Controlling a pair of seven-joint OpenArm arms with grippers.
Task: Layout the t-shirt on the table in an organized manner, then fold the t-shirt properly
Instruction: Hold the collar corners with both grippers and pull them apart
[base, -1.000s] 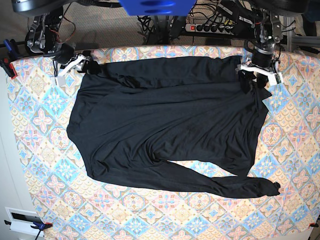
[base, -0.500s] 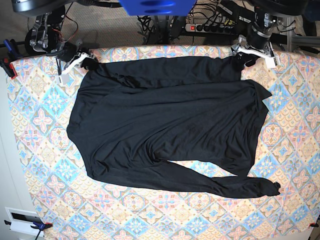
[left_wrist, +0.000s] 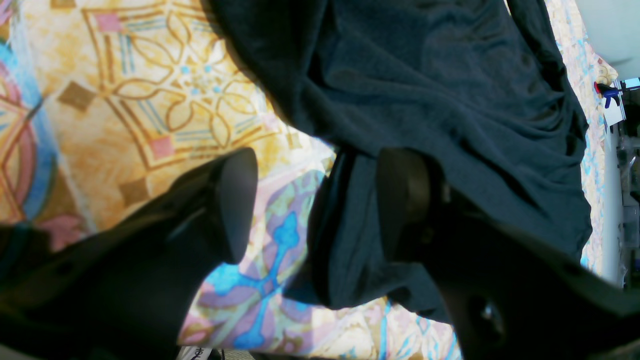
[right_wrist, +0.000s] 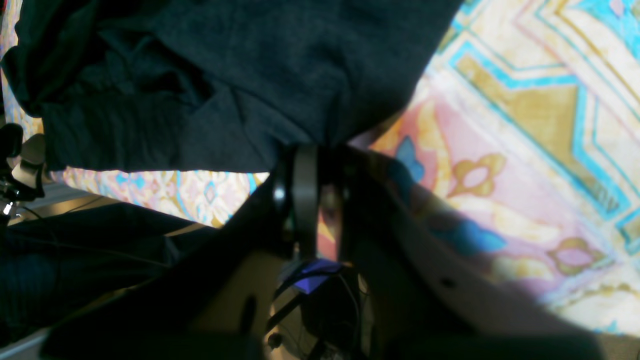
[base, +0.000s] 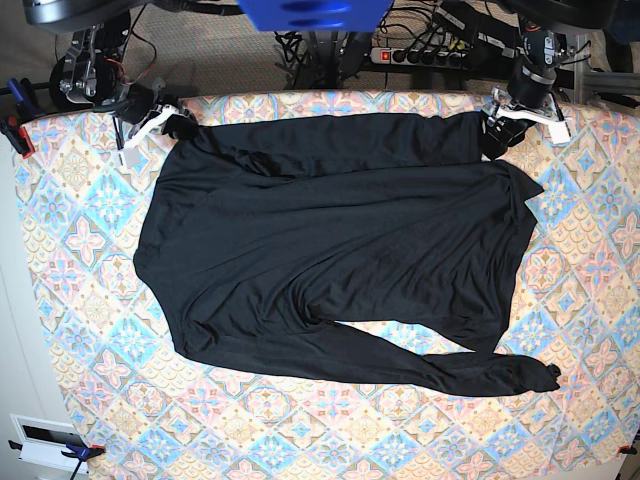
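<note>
Right gripper (right_wrist: 320, 165) pinches a corner of the t-shirt (base: 330, 250) at the table's (base: 80, 300) far edge, jaws narrow. Left gripper (left_wrist: 315, 200) stands wide at the opposite far corner, fabric apparently between its fingers, ungripped. Garment lies spread flat, one sleeve trailing toward the near edge.

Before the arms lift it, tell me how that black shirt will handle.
Probably floppy: the t-shirt lies in soft wrinkles, so it should sag between held corners. It looks thin, so likely light. The long sleeve trailing along the near edge may drag over the table. The right gripper pinches a corner; the left gripper is open.
</note>
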